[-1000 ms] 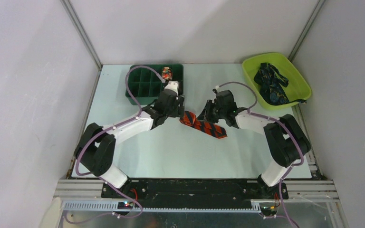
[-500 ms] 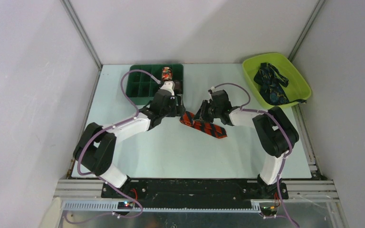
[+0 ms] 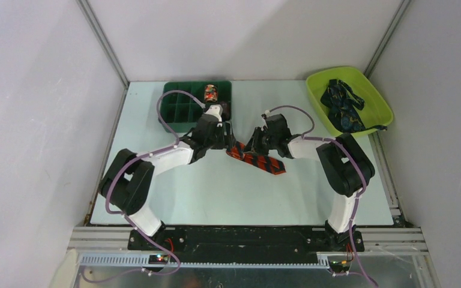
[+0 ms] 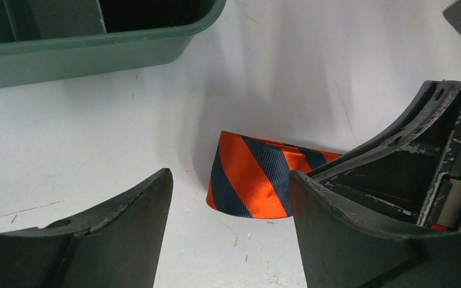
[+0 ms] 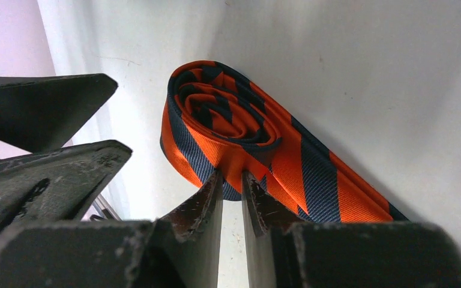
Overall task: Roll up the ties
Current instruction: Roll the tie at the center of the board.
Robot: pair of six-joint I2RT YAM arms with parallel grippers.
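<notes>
A green tray [image 3: 177,99] is holding two rolled ties [image 3: 210,93], a lime bin [image 3: 377,99] navy ties [image 3: 342,108]; right gripper [image 5: 232,180] is pinching the striped tie [image 5: 228,126], left gripper [image 4: 229,180] gaping.

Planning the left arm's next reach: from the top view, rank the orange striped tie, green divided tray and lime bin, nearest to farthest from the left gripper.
1. orange striped tie, at the left gripper, mid-table.
2. green divided tray, just behind, far edge.
3. lime bin, far right corner.
</notes>
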